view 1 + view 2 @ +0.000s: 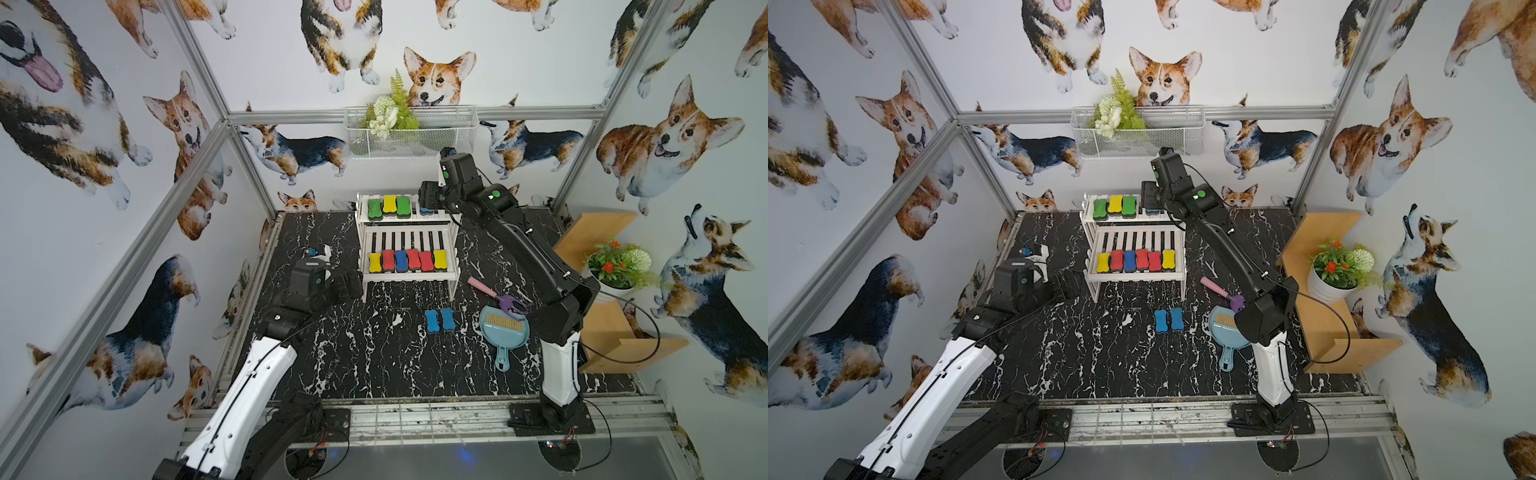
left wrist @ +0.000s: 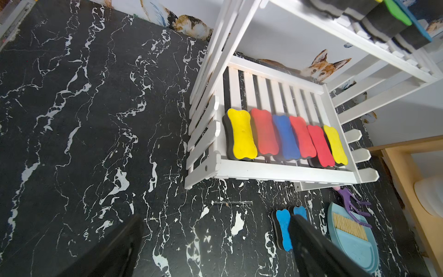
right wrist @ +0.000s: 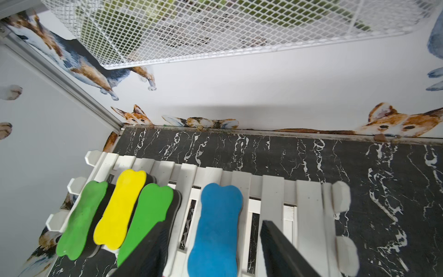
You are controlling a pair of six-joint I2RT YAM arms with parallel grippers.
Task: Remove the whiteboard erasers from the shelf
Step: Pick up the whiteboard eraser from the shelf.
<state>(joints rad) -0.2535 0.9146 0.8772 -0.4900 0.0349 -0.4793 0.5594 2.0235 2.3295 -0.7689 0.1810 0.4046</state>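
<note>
The white shelf [image 1: 409, 276] stands at the back of the table. Its lower tier holds a row of several erasers [image 1: 401, 261], yellow, red and blue [image 2: 285, 138]. The upper tier carries a green, a yellow and a green eraser [image 1: 389, 206] and, apart from them, a blue eraser [image 3: 220, 206]. My right gripper [image 3: 213, 224] is open over that blue eraser, one finger on each side with a gap at both. Two more blue erasers [image 1: 439, 320] lie on the table in front of the shelf. My left gripper [image 2: 214, 220] hangs open and empty left of the lower tier [image 1: 349, 284].
A light-blue dustpan [image 1: 503, 332] and a pink-handled purple fork [image 1: 498, 297] lie right of the two blue erasers. A tan wooden unit [image 1: 598, 316] with a potted plant [image 1: 615, 266] stands at the right wall. A white wire basket [image 1: 411, 137] hangs above the shelf.
</note>
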